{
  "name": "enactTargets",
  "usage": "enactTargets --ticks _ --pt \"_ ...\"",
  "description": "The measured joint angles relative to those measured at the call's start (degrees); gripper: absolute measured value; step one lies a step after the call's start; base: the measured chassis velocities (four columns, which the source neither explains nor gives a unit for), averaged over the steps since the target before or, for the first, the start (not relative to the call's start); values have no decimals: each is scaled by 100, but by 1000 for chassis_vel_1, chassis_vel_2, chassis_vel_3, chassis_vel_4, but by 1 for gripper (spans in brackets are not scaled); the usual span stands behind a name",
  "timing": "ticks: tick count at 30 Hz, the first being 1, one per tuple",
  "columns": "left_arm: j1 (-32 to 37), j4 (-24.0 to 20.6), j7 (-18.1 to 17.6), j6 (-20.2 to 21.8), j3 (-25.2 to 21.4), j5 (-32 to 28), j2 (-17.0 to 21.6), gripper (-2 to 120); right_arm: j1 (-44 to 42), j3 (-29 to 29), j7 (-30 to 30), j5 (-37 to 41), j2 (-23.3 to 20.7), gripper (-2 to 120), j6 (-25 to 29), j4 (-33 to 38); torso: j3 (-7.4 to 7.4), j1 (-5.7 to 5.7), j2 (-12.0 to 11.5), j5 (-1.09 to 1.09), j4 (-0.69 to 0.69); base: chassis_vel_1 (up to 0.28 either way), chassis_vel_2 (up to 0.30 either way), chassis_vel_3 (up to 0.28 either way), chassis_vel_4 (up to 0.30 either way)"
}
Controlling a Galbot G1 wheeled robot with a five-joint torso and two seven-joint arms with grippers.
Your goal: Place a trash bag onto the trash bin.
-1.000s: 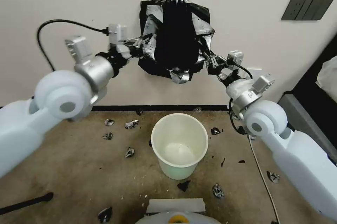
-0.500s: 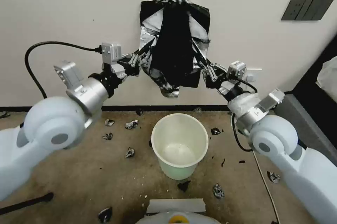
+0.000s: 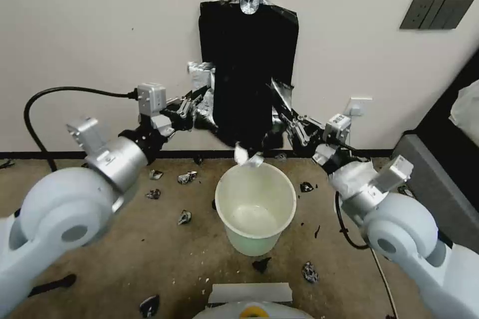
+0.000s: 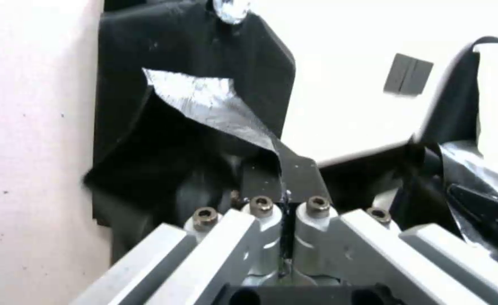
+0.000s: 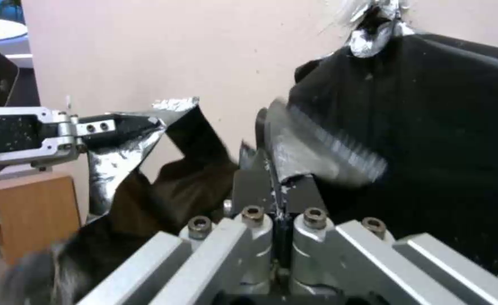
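The trash bag is a crinkled black sheet with silvery flaps, stretched between my two grippers in front of the wall. My left gripper is shut on its left edge, seen close up with the pads pinching the film. My right gripper is shut on its right edge. The bag's lower tip hangs just above the far rim of the trash bin, a round white bucket standing open on the floor below. The left gripper also shows in the right wrist view, holding a silvery corner.
A flat black slab of bags with a silver-taped top hangs on the wall behind. Small black scraps litter the brown floor around the bin. A dark cabinet stands at the right, a switch plate on the wall.
Both grippers have come down and toward the bin, drawing the bag off the slab. The bag's lower tip has dropped from mid-wall to the bin's far rim.
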Motion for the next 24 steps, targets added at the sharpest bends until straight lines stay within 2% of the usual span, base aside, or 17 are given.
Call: enactTargets --ticks 8,14,17,24 --pt "-39 -73 22 -27 53 48 -58 0 -204 128 166 156 -111 0 -97 215 0 0 0 0 0 0 0 0 0" --pt "-140 62 22 -49 429 262 -235 0 -241 125 158 160 -47 0 -58 7 0 0 0 1 0 0 0 0 0" --pt "-317 261 23 -50 766 379 -450 0 -180 114 140 176 3 0 9 -234 0 0 0 -1 -1 0 0 0 0" --pt "-494 478 16 -44 1025 416 -627 0 134 -45 142 273 62 0 56 -578 1 0 -1 1 0 0 0 0 0"
